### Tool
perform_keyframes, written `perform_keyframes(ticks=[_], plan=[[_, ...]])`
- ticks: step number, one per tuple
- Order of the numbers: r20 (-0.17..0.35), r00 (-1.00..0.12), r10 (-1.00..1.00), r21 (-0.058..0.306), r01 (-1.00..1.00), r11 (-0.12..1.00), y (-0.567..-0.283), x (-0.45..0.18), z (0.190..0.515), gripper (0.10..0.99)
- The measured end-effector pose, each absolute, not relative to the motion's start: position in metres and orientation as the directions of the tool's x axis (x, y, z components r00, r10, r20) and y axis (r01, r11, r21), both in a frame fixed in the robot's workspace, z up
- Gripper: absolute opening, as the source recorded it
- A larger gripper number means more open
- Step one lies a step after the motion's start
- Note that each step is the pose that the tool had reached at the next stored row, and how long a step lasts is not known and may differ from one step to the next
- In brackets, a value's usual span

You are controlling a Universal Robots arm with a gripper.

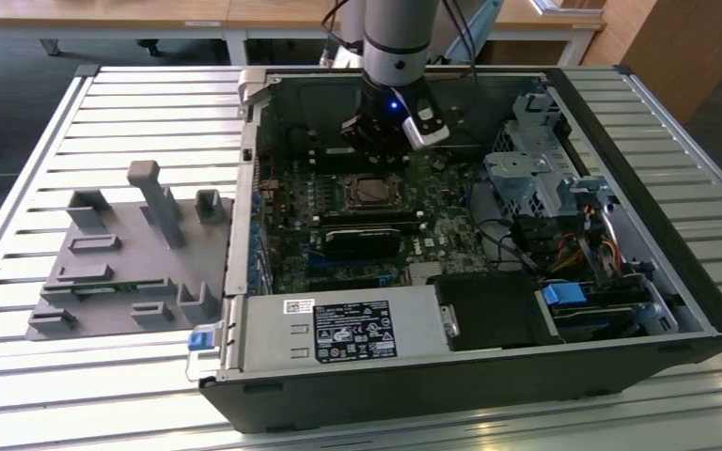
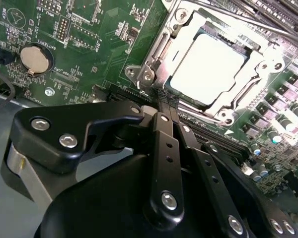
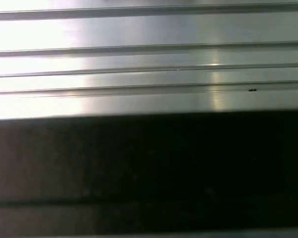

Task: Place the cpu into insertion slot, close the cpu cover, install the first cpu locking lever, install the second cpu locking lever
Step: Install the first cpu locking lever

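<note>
Chip (image 2: 207, 67) sitting in socket (image 1: 370, 192), metal cover (image 2: 181, 37) lying closed over its edges. Gripper (image 2: 165, 101) reaching straight down into open computer case (image 1: 662, 282), fingers pressed together, tips touching cover's near edge, just beside chip. Green board (image 2: 89, 44) spreading around.

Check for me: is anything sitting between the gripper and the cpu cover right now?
Nothing visible. In the second wrist view the gripper sits at the edge of the cpu cover, which lies down over the cpu, with bare board beside them.
</note>
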State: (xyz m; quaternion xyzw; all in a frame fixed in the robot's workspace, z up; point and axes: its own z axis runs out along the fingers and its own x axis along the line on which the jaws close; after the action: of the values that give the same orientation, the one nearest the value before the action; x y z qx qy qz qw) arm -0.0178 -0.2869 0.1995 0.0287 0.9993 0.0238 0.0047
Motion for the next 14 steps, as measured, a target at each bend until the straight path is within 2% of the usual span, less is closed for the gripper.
perform_keyframes(ticks=[14], plan=[[-0.010,-0.998,0.057,0.041,0.057,0.998,-0.2852,-0.0163,0.1970,0.106]])
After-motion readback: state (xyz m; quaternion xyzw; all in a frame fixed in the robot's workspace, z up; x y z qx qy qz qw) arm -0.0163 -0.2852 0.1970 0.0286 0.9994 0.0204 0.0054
